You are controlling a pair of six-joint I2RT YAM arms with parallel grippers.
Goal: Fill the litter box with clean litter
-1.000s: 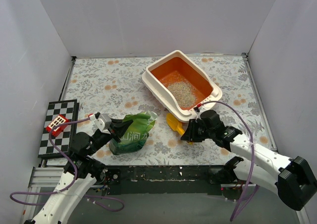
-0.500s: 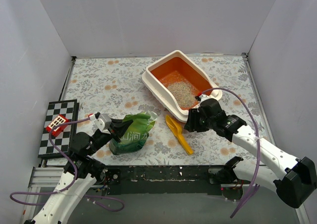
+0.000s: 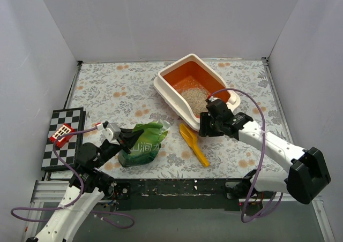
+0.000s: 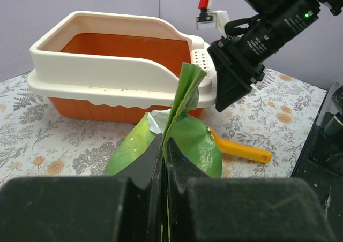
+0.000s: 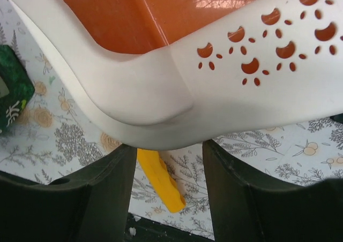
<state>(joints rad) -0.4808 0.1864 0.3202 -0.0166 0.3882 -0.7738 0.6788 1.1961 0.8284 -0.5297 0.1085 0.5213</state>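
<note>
just ahead of the right gripper (image 5: 168,152), jaws spread, sits a corner of the box (image 5: 140,87). left gripper (image 4: 163,148) pinches the bag (image 4: 188,141).

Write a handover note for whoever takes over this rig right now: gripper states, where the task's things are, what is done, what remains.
The left gripper is shut on the top fold of the green bag, which stands on the table.
The right gripper is open and empty, at the near corner of the litter box, by its perforated ledge.
Done: a small heap of clean litter lies in the box; much orange floor is bare.
The scoop lies on the table between bag and box.
Left: probably adding more litter.
</note>
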